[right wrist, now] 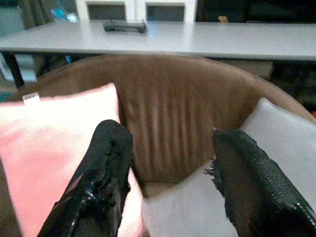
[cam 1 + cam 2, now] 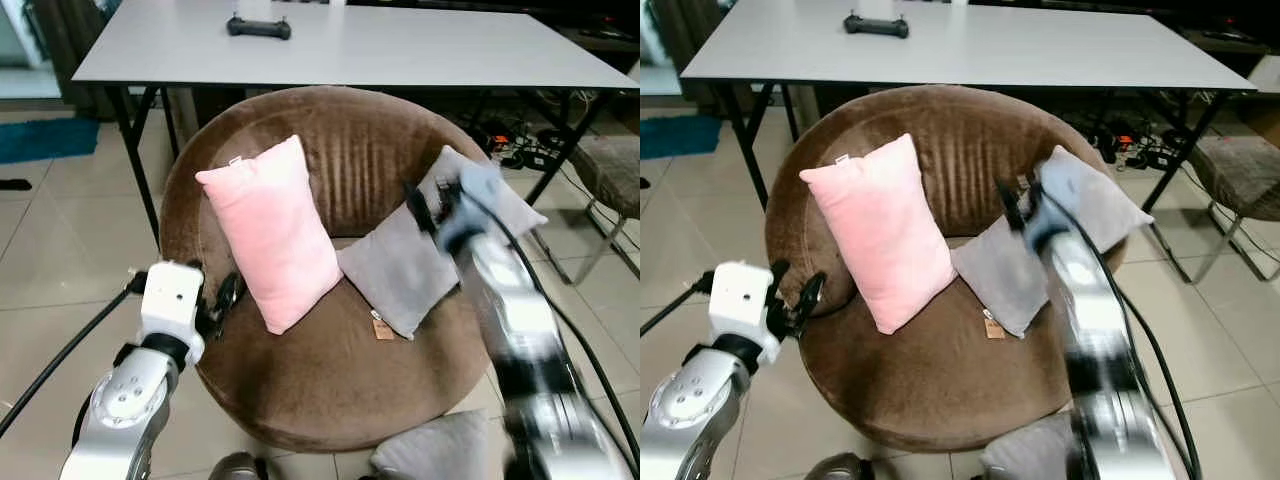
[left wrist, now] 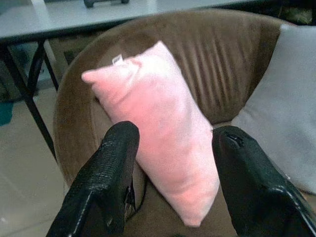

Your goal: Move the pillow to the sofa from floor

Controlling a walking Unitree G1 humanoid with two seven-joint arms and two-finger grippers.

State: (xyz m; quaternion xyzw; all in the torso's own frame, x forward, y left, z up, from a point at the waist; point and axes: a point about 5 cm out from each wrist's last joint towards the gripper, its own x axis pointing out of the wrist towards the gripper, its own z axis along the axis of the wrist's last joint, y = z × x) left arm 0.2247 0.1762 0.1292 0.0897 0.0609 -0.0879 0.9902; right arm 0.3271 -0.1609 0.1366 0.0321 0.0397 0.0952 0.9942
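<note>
Here the grey pillow (image 2: 400, 265) leans on the sofa (image 2: 330, 400), just beneath the right pincer (image 2: 432, 205), released and empty.

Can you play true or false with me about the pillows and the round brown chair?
1. The pink pillow leans on the brown sofa. True.
2. The grey pillow on the seat is on the robot's left of the pink one. False, it is on the right.
3. Both grippers are open and empty. True: left gripper, right gripper.
4. The grey table is bare. False, a black controller lies on it.
</note>
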